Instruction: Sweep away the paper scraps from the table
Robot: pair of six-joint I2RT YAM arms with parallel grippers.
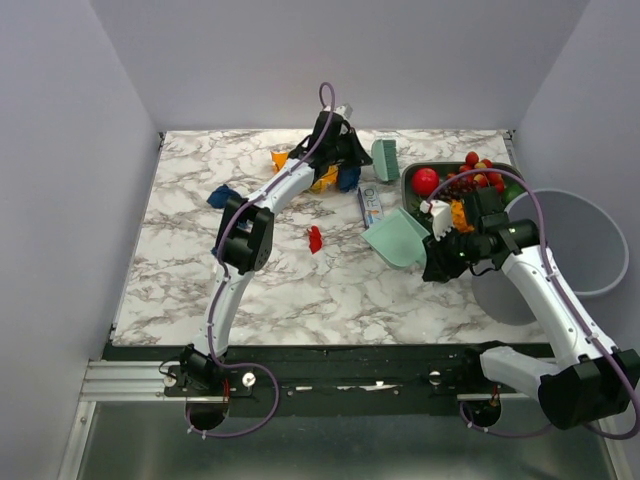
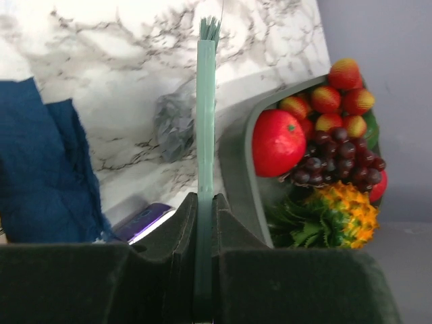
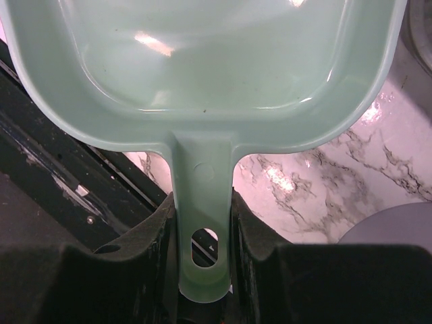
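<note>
While brush [image 2: 205, 121] hangs beside tray [image 2: 237, 169] rim, bare table [image 1: 300, 290] surrounds red scrap [image 1: 314, 238].

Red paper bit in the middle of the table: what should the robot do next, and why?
Probably swing the brush in the left gripper over to the far side of the red scrap. It is far off by the fruit tray, while the right gripper holds the empty dustpan nearer the scrap.
</note>
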